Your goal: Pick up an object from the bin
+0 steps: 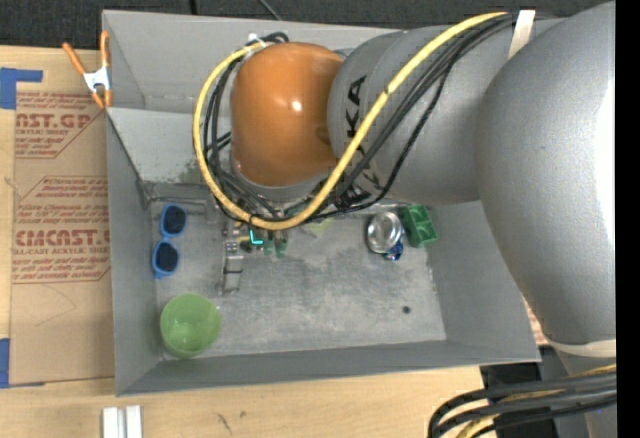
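Gripper [238, 259], grip state not discernible, is hanging over bare floor left of the bin's [330, 318] centre, between sunglasses [165, 256] and can [382, 231], apparently positioning for a grasp; the next move is calling for alignment over one item.

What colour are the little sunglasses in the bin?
The sunglasses are blue; the camera view shows them at the left of the bin.
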Controlling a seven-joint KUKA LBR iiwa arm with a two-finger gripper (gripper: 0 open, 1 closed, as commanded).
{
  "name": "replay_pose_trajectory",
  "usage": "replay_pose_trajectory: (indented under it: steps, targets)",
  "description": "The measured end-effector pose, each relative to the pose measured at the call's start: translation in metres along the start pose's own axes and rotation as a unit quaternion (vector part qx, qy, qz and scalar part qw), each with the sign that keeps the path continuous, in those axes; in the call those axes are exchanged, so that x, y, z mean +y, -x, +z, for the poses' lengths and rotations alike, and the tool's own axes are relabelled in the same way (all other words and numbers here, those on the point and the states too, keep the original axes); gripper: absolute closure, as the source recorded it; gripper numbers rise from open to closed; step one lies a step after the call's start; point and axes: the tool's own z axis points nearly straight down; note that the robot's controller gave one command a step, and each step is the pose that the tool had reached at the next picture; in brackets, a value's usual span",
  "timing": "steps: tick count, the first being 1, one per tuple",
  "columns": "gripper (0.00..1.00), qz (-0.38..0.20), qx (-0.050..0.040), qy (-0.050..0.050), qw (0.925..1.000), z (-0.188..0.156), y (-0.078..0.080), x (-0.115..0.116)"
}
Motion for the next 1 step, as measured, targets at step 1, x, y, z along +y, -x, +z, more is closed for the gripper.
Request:
replay_pose_trajectory:
  steps: [1]
  targets:
    - [0.00,0.043,0.0022,-0.001,0.9991,0.0857,-0.0658,0.0197]
